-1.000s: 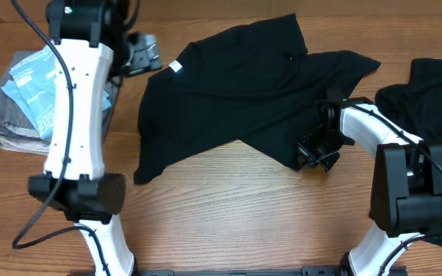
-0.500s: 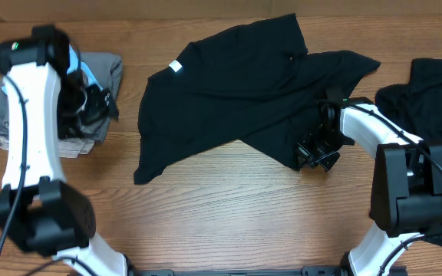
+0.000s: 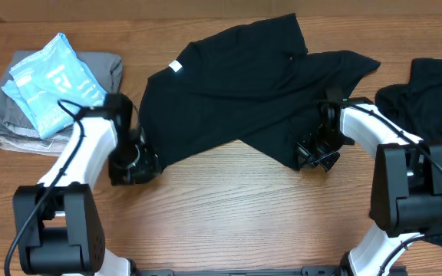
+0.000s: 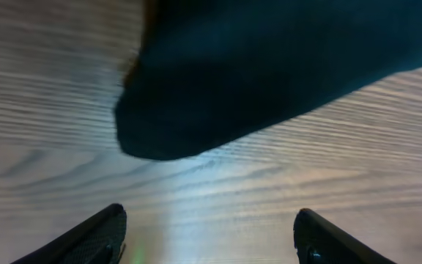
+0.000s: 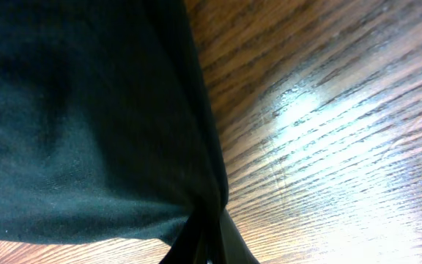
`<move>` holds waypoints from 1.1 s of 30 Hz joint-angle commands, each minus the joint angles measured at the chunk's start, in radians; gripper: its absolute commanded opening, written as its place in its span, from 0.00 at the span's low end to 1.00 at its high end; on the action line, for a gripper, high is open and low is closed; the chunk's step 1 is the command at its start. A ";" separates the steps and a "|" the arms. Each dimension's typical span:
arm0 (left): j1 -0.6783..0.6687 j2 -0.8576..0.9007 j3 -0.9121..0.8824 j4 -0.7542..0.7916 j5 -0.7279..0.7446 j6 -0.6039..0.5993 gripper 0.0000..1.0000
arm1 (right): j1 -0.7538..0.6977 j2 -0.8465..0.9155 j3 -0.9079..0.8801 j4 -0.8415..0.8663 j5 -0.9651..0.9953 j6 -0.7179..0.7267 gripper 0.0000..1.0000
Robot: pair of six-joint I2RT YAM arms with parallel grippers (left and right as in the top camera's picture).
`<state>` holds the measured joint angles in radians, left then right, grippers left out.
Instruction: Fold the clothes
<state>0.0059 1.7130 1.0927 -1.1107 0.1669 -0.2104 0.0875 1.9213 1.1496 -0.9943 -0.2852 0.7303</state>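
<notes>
A black T-shirt (image 3: 236, 100) lies crumpled across the middle of the table, its white neck label (image 3: 176, 67) facing up at the back left. My left gripper (image 3: 139, 164) is low over the wood at the shirt's front-left corner. In the left wrist view that corner (image 4: 226, 81) lies just ahead of the left gripper (image 4: 209, 215), which is open with only bare table between its fingers. My right gripper (image 3: 314, 153) is shut on the shirt's front-right edge. In the right wrist view the fabric (image 5: 86, 125) bunches into the shut right gripper (image 5: 215, 246).
A second black garment (image 3: 428, 96) lies heaped at the right edge behind my right arm. At the far left a light-blue printed garment (image 3: 48, 88) rests on a folded grey and beige stack (image 3: 14, 134). Bare wood (image 3: 229, 207) runs along the front.
My left arm has swung from the back left, over the folded stack, down to the shirt's front-left corner, its jaws narrowing a little. The right arm and shirt have not moved.
</notes>
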 commanded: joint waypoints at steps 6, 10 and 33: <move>0.013 -0.017 -0.085 0.161 0.006 -0.060 0.70 | 0.010 0.031 -0.034 0.017 0.067 -0.031 0.04; 0.013 -0.017 -0.142 0.235 -0.038 -0.093 0.63 | 0.010 0.031 -0.034 0.016 0.067 -0.031 0.04; 0.029 -0.017 -0.248 0.536 -0.166 -0.127 0.04 | -0.184 0.031 -0.033 -0.208 0.304 -0.032 0.04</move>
<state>0.0158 1.6737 0.8700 -0.5976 0.0666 -0.3313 -0.0174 1.9236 1.1419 -1.1751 -0.1440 0.7013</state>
